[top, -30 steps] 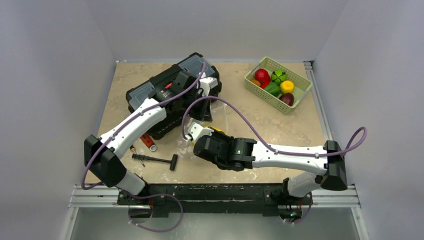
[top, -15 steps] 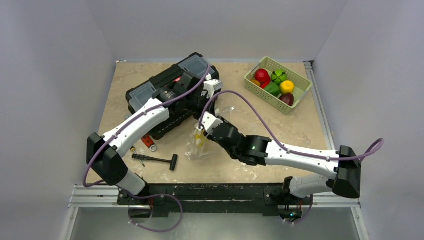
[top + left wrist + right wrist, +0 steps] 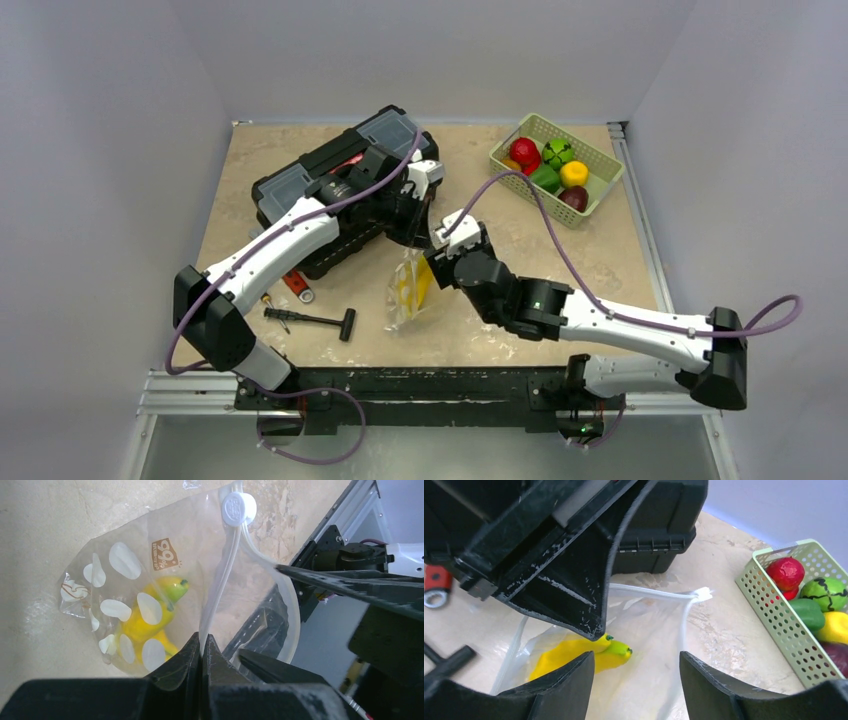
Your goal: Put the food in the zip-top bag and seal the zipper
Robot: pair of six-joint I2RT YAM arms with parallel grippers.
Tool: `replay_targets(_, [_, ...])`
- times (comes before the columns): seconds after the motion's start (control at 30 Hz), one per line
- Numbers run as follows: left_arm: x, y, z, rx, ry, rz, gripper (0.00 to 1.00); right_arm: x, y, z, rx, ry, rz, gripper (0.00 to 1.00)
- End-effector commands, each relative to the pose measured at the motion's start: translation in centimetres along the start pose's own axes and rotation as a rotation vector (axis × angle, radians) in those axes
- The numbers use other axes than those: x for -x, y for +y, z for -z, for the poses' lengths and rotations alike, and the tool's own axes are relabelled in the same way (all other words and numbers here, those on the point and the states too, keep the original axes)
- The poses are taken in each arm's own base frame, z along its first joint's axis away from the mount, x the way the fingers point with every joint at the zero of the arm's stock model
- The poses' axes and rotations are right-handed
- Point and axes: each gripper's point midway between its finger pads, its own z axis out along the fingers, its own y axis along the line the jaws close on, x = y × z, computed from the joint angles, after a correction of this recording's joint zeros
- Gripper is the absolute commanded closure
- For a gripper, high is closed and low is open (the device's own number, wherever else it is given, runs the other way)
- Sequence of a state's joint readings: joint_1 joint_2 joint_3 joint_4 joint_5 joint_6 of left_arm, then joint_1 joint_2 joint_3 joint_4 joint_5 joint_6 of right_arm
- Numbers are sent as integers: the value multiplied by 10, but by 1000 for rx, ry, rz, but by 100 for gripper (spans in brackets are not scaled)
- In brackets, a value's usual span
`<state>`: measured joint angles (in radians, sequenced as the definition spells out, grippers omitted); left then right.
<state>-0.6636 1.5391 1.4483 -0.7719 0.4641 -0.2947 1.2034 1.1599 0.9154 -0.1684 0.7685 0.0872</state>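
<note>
right arm [image 3: 600,320] advanced; left fingers [image 3: 180,667] pinch zipper [image 3: 222,580], right fingers [image 3: 559,685] spread; bag [image 3: 125,560] reads "99%".

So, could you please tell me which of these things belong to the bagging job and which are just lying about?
Job: zip-top bag; zipper, pinched by the left hand; banana inside.
Lying about: black toolbox; T-handle tool; red-handled tool; toy food in the green basket.
</note>
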Motion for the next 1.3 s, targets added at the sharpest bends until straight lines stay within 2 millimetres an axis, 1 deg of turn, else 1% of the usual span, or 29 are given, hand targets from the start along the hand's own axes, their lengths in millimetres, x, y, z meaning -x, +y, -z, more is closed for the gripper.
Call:
replay_targets(0.0, [13, 2, 12, 56, -74, -26, 100, 30, -13, 21, 5, -57, -211, 39])
replay_targets(0.07, [14, 9, 15, 97, -88, -24, 100, 36, -14, 28, 11, -34, -275, 37])
replay_targets(0.13, [18, 17, 22, 164, -118, -31, 100, 37, -18, 35, -6, 11, -331, 34])
replay_targets(0.2, [24, 22, 34, 226, -170, -58, 100, 36, -28, 41, -61, 48, -386, 30])
replay_targets(0.3, [30, 18, 49, 234, -257, -88, 100, 38, -46, 46, -105, 65, -446, 28])
replay_targets(0.37, [31, 15, 52, 221, -272, -96, 100, 45, -54, 49, -88, 37, -485, 27])
replay_targets(0.4, [29, 17, 52, 230, -261, -92, 100, 47, -58, 50, -83, 25, -503, 26])
replay_targets(0.5, [27, 21, 52, 268, -236, -118, 100, 40, -77, 45, -109, 28, -546, 24])
replay_targets(0.6, [23, 22, 49, 290, -208, -155, 100, 29, -101, 31, -154, 51, -556, 24])
replay_targets(0.67, [21, 23, 42, 295, -179, -156, 100, 29, -115, 26, -190, 50, -544, 24])
replay_targets(0.77, [17, 18, 38, 313, -101, -168, 100, 30, -141, 17, -267, 72, -518, 25])
replay_targets(0.83, [14, 22, 39, 342, -55, -169, 100, 30, -159, 9, -310, 83, -522, 25])
replay_targets(0.9, [15, 31, 40, 385, -53, -185, 100, 26, -179, -3, -344, 99, -555, 25])
replay_targets(0.97, [12, 38, 34, 399, -73, -191, 100, 16, -200, -16, -386, 115, -601, 25])
replay_targets(1.07, [6, 46, 19, 396, -85, -189, 100, -7, -220, -46, -423, 159, -675, 21])
replay_targets(1.17, [1, 46, 20, 403, -33, -183, 100, -28, -233, -78, -450, 196, -730, 16])
replay_targets(1.2, [-3, 49, 20, 409, -23, -183, 100, -35, -243, -87, -480, 209, -743, 15])
replay_targets(1.23, [-4, 55, 23, 445, -27, -185, 100, -41, -256, -95, -513, 210, -756, 14])
replay_targets(1.27, [-5, 57, 25, 456, -34, -187, 100, -48, -265, -104, -535, 216, -768, 13])
